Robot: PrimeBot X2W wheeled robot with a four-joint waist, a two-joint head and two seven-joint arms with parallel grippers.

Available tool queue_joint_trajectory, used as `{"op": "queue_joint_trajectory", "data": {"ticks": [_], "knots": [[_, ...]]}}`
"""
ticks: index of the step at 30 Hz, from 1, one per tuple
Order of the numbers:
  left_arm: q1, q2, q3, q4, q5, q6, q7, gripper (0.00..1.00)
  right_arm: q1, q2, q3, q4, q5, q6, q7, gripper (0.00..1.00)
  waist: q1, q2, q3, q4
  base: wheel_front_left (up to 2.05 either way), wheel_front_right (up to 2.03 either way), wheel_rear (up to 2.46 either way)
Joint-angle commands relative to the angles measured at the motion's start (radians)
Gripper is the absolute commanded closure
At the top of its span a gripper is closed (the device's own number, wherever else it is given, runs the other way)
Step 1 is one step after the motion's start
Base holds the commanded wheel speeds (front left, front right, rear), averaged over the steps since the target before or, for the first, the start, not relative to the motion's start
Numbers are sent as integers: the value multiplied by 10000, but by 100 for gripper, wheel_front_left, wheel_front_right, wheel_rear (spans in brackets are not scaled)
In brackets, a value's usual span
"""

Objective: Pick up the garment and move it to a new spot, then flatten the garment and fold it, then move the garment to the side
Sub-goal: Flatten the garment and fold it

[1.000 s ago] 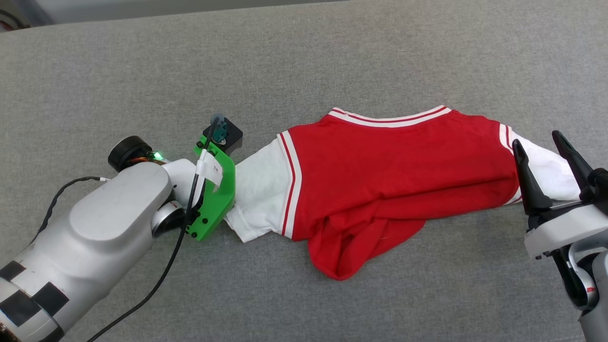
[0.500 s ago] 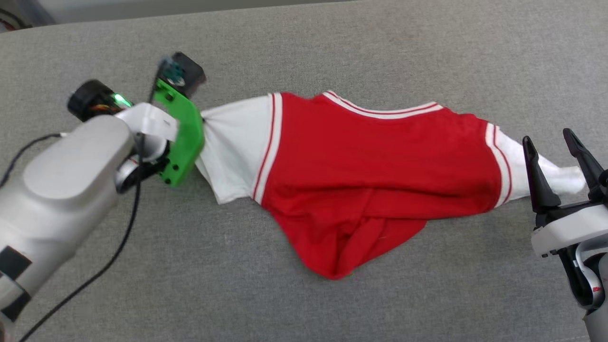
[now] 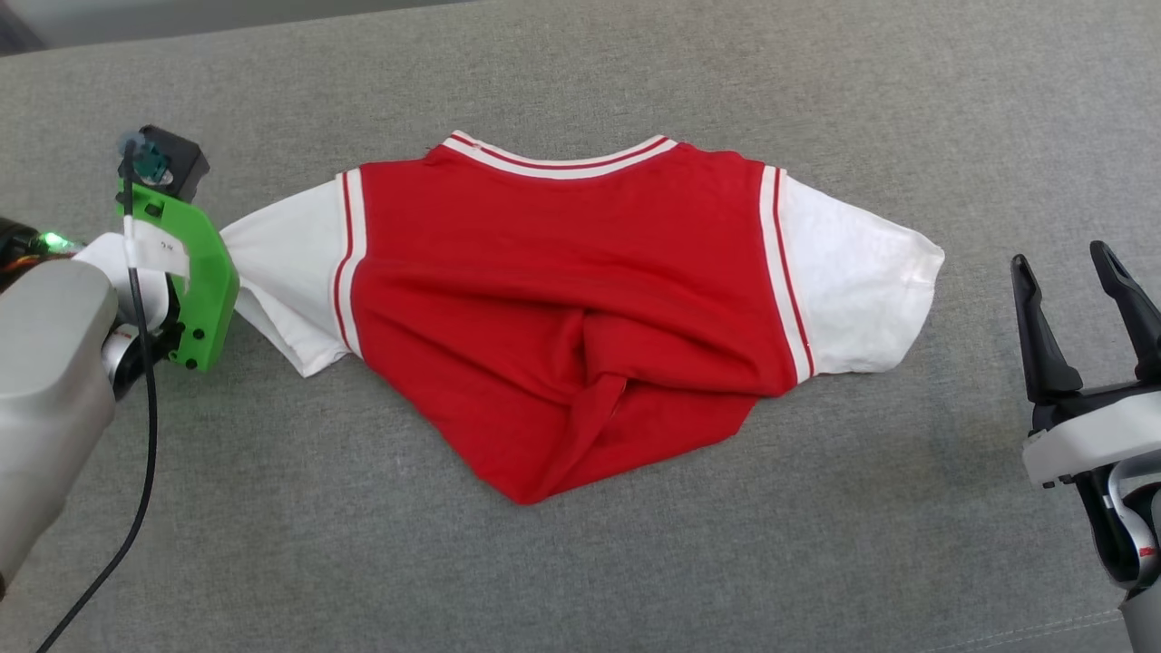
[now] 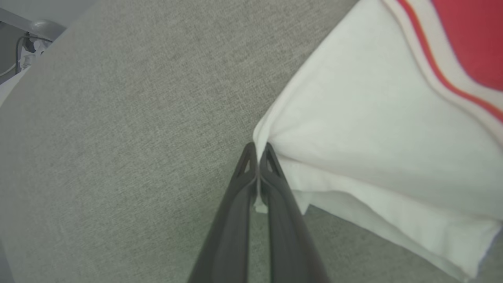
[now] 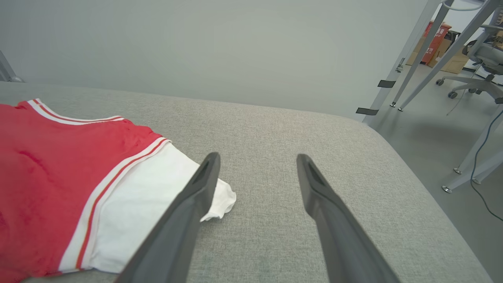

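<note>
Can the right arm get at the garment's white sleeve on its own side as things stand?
Probably yes. The right arm sits just beside that sleeve of the garment, jaws open, bare grey cushion between them and nothing lying on the sleeve.

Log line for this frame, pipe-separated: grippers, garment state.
left gripper: jaws shut on garment sleeve edge | right gripper: jaws open, clear of garment | garment: spread on grey surface, lower body bunched, not flat
</note>
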Motion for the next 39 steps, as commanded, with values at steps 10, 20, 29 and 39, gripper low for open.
{"op": "queue_joint_trajectory", "data": {"ticks": [10, 20, 29, 39], "knots": [[423, -771, 200, 943, 78, 56, -2691, 0, 38, -248, -72, 40, -11, -9, 116, 0, 0, 0, -496, 330, 0, 0, 0], [1225, -880, 1037, -443, 692, 1740, -5627, 0, -528, -1619, 3, -166, 699, -9, 1190, 0, 0, 0, -1300, 1126, 0, 0, 0], [3720, -216, 4027, -5144, 2466, 4301, -5651, 0, -1896, -3443, 2055, -535, 2549, -9, 4917, 0, 0, 0, -1229, 1671, 0, 0, 0], [6508, -542, 5917, -8088, 4203, 5527, -5653, 0, -3787, -4229, 3987, 857, 4723, -9, 9284, 0, 0, 0, -788, 2182, 0, 0, 0]]}}
